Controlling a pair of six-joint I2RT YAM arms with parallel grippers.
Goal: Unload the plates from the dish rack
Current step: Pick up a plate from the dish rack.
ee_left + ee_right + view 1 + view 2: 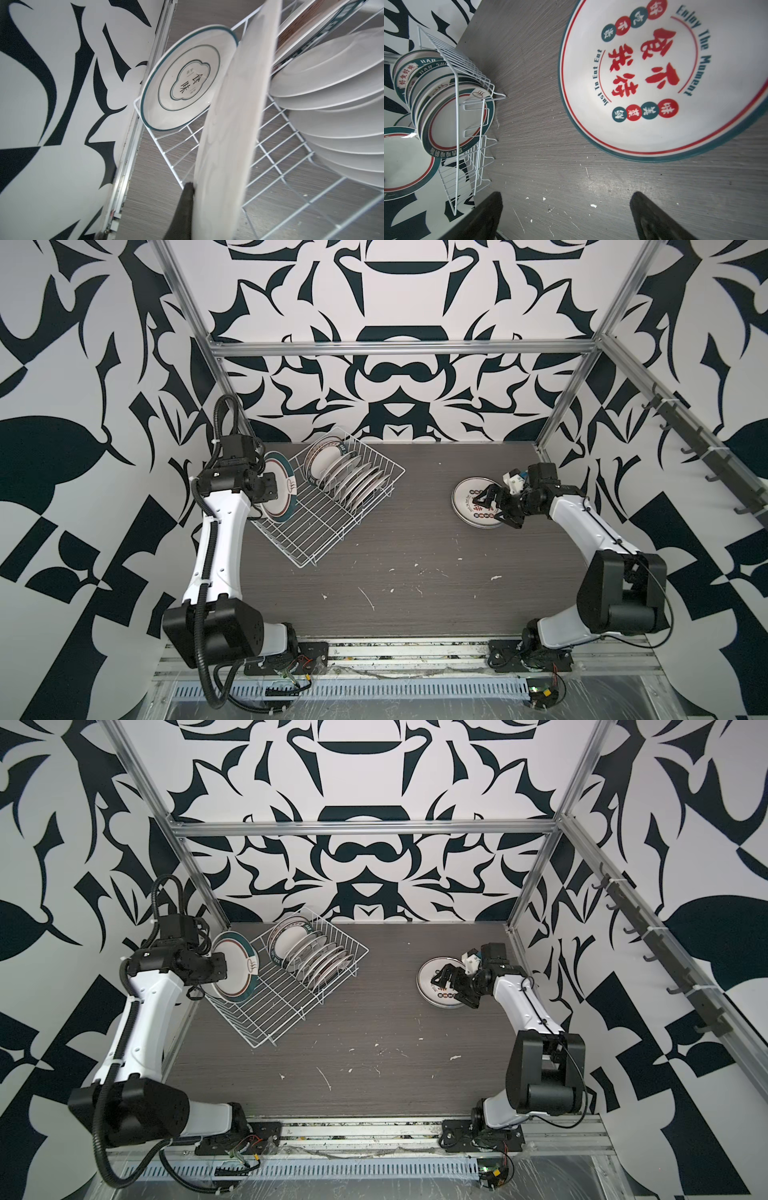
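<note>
At the left, the left gripper [269,489] is seen clamped on the rim of a round white ceramic plate with a dark-teal border [286,502]. One black finger [184,207] is pressed against the plate's edge in the left wrist view. The plate is held on edge, presumably so that it can be drawn out without catching its neighbours. Whether its lower edge is clear of the wires cannot be told.

Just beside it, the white wire rectangular dish rack [309,526] is set askew on the dark grey wood-grain tabletop [415,572]. A row of upright white plates [353,485] is seen leaning between the rack's prongs, so most of the unloading is judged to remain.

Well apart to the right, a round white plate printed with red Chinese characters [463,499] is laid flat on the table, where unloaded plates are apparently collected. The right gripper [494,510] is poised over that plate's near edge, with its jaws spread wide and nothing between them.
</note>
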